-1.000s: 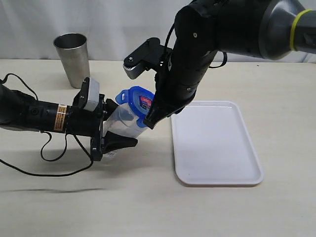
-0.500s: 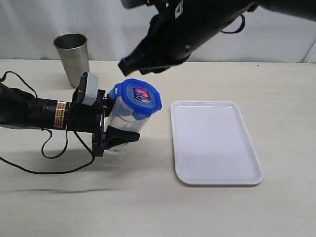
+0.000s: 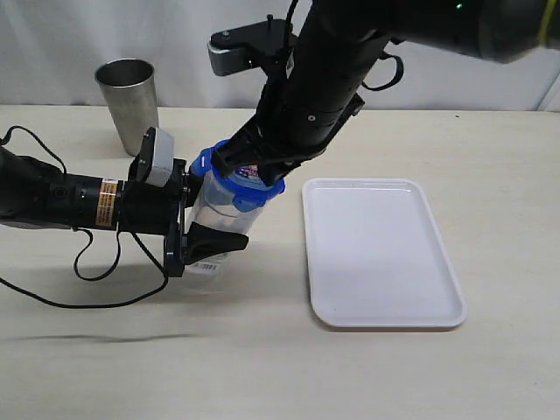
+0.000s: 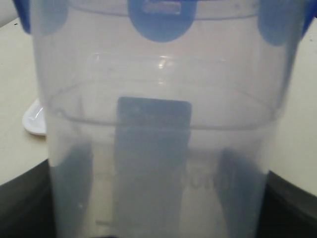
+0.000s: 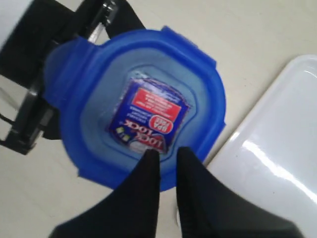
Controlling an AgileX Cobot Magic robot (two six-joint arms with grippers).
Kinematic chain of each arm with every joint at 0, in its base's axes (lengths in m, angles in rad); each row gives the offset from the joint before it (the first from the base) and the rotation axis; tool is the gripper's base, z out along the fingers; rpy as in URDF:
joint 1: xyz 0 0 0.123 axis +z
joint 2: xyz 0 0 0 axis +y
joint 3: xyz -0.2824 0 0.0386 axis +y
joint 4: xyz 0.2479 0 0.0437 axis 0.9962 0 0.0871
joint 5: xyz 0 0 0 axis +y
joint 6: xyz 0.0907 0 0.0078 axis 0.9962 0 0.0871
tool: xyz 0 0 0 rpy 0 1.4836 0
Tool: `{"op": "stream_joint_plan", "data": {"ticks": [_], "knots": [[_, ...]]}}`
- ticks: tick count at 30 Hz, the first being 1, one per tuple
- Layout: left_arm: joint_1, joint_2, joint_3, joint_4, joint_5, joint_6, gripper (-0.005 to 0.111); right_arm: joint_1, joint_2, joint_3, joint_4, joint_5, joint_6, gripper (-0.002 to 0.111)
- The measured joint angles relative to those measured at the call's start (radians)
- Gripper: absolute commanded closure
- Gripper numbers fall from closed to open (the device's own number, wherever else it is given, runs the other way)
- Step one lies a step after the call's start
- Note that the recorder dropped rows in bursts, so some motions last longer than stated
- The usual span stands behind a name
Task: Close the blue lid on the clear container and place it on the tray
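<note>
- The blue lid (image 5: 89, 89) sat on top of the clear container (image 4: 158, 64), with a red-and-white sticker (image 5: 148, 119) at its middle.
- The container leaned a little toward the tray (image 3: 385, 254), in the left half of the table (image 3: 262, 367), about midway between its near and far edges.
- The left gripper (image 3: 206, 219) clamped the container low on its body, one finger on each side.
- The right gripper (image 5: 167, 152) pointed down on the lid, tips just beside the sticker, fingers drawn almost together, nothing between them.
- The tray lay flat right of the container, not touching it.
- A steel tumbler (image 3: 129, 101) stood near the far edge, at the left.
</note>
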Motion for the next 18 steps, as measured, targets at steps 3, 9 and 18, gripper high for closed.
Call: {"op": "stream_joint_plan", "data": {"ticks": [3, 9, 18], "knots": [[0.000, 0.000, 0.000, 0.002, 0.016, -0.002, 0.107, 0.000, 0.025, 0.000, -0.031, 0.000, 0.005, 0.098], [0.000, 0.000, 0.000, 0.017, 0.055, -0.004, 0.107, 0.000, 0.066, 0.000, -0.069, -0.002, 0.008, 0.098], [0.000, 0.000, 0.000, 0.039, 0.068, -0.016, 0.107, -0.006, 0.081, 0.026, -0.138, -0.015, 0.041, 0.098]]}}
